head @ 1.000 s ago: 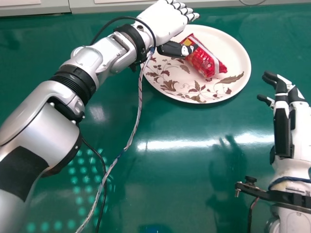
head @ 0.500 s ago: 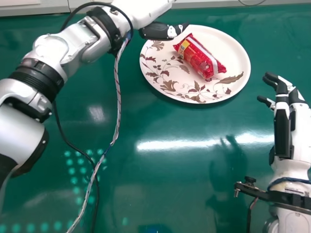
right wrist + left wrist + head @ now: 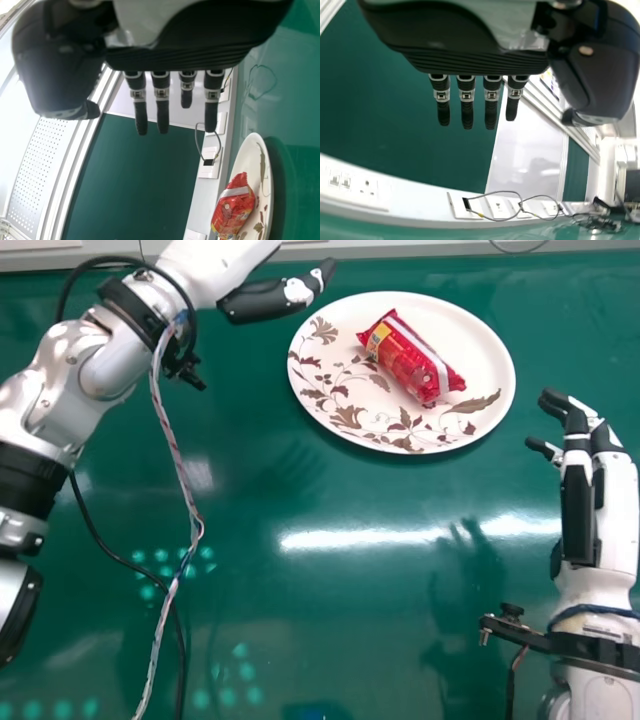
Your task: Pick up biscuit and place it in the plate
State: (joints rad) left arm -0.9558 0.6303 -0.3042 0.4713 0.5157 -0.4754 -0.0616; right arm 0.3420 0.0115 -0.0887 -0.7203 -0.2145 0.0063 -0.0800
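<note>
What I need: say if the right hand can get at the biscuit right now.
Probably yes: the open right hand is to the right of the plate, and nothing shows between it and the biscuit.

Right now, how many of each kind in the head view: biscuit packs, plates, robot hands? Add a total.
Biscuit pack: 1
Plate: 1
Robot hands: 2 (left robot hand, right robot hand)
Total: 4

Glossy green tabletop (image 3: 350, 640), streaked with reflected light
Sockets (image 3: 367, 187) line a white strip (image 3: 415, 192) beside a dark green panel (image 3: 390, 115).
</note>
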